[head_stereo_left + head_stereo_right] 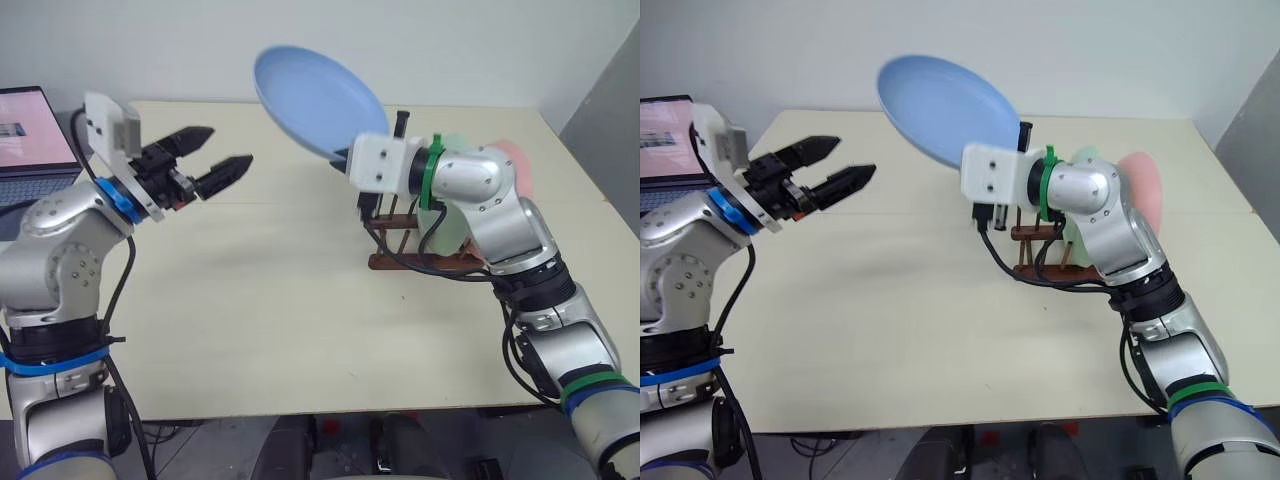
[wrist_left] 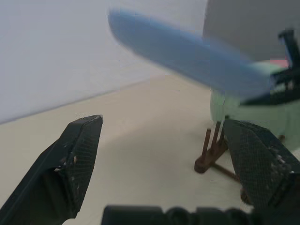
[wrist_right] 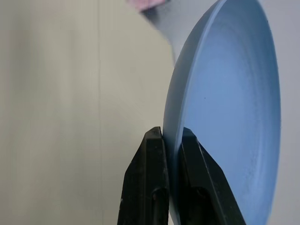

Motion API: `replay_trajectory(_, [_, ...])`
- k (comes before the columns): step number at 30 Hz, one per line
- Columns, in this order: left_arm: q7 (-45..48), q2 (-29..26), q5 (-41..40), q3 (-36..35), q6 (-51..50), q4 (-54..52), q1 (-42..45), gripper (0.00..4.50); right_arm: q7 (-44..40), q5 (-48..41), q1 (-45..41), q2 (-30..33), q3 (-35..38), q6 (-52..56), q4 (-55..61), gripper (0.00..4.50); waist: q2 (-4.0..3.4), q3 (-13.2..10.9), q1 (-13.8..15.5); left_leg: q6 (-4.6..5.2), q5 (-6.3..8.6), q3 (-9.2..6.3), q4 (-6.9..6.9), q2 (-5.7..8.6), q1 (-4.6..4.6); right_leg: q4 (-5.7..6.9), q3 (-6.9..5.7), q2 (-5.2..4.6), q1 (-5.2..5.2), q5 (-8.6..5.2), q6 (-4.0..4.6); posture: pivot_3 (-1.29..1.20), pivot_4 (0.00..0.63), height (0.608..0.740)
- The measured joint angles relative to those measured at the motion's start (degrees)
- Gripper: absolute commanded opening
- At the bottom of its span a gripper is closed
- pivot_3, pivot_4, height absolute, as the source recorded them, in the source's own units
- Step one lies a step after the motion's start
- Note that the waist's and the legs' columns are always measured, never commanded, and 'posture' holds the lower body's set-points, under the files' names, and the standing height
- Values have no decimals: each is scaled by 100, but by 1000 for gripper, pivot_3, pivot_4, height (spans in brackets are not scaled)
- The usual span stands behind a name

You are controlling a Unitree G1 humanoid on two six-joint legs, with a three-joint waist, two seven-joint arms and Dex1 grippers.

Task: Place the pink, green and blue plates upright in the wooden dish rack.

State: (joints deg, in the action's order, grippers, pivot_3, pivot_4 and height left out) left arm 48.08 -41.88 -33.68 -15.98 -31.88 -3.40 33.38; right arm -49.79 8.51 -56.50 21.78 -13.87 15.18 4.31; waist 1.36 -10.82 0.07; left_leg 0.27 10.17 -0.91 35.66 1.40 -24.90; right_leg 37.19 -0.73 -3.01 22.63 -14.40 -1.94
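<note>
The blue plate (image 1: 318, 98) is held up in the air above the table (image 1: 260, 320), tilted. It is pinched at its rim by the right gripper (image 3: 172, 140), whose two fingers are squeezed onto it. The wooden dish rack (image 1: 1038, 255) is seen on the table, partly hidden behind the right arm. The green plate (image 2: 253, 112) and the pink plate (image 1: 1140, 190) are stood upright in it. The left gripper (image 1: 208, 158) is held wide apart with nothing in it, well away from the blue plate. A laptop (image 1: 35, 140) is seen at the far left.
</note>
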Motion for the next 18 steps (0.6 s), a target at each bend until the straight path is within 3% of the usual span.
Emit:
replay_trajectory(5, [541,-55,361,430,699,-84,-330,4409,321,-1726,2,-747,1169,2146,1053,0,0,0,6,2,2,1,-4,0,0,-2,3,-8,3,3,10,0,150,740])
replay_trajectory(8, [734,82,424,700,864,-158,-491,4409,651,-2583,40,-842,1783,3197,1690,0,0,0,9,1,2,2,-15,0,-9,-3,3,-12,49,-10,46,0,150,740])
replay_trajectory(14, [1148,127,316,1082,921,-744,-516,4409,1501,-4168,515,-1092,2984,5050,2599,0,-1,1,-20,4,-1,17,-33,0,-21,16,16,-13,53,-4,37,0,150,740])
replay_trajectory(18, [1262,355,323,1413,979,-850,-508,4409,2065,-4771,1012,-1095,3554,5741,2929,0,-1,2,-20,5,-2,19,-38,-1,-21,44,10,-13,60,-14,52,0,150,740])
